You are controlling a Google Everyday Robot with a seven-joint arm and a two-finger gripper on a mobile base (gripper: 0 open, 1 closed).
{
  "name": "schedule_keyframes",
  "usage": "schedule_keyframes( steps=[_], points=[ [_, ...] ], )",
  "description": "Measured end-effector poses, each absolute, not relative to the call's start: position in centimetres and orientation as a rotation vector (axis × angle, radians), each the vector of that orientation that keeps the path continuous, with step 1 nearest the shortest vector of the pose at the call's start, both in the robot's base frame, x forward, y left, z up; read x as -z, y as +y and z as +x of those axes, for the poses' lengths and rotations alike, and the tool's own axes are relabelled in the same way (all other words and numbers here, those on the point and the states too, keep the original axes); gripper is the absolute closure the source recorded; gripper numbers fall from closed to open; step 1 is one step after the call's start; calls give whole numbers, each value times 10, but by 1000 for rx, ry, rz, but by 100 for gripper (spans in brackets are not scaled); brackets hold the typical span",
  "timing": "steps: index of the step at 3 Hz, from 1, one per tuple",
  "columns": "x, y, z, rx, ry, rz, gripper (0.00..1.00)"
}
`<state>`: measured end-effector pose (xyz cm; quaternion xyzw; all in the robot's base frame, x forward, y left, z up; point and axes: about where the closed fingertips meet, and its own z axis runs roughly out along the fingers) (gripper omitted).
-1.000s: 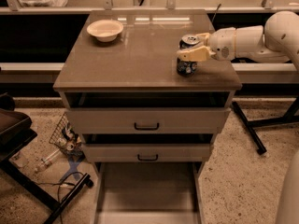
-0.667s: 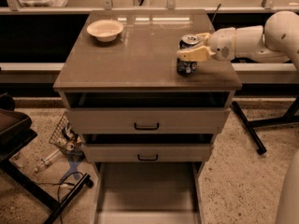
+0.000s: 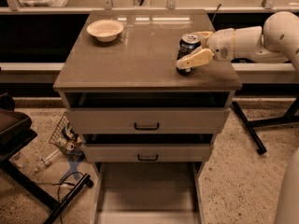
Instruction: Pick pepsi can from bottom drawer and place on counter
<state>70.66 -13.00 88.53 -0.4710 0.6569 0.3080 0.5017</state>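
The pepsi can [image 3: 190, 39], dark with a silver top, stands upright on the counter [image 3: 135, 59] near its right edge. My gripper [image 3: 189, 50] reaches in from the right and its cream fingers [image 3: 196, 59] straddle the can, one in front and one behind, open around it. The bottom drawer [image 3: 147, 190] is pulled out at the foot of the cabinet, and its grey floor is bare.
A white bowl [image 3: 105, 29] sits at the counter's back left. The two upper drawers [image 3: 146, 120] with black handles are slightly open. Wire clutter and cables [image 3: 65, 141] lie on the floor at left, and a black stand leg [image 3: 250, 129] at right.
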Motion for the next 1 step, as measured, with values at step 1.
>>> schedule_keyframes(
  steps=[1],
  points=[
    [-885, -130, 707, -744, 1587, -1138, 0]
  ],
)
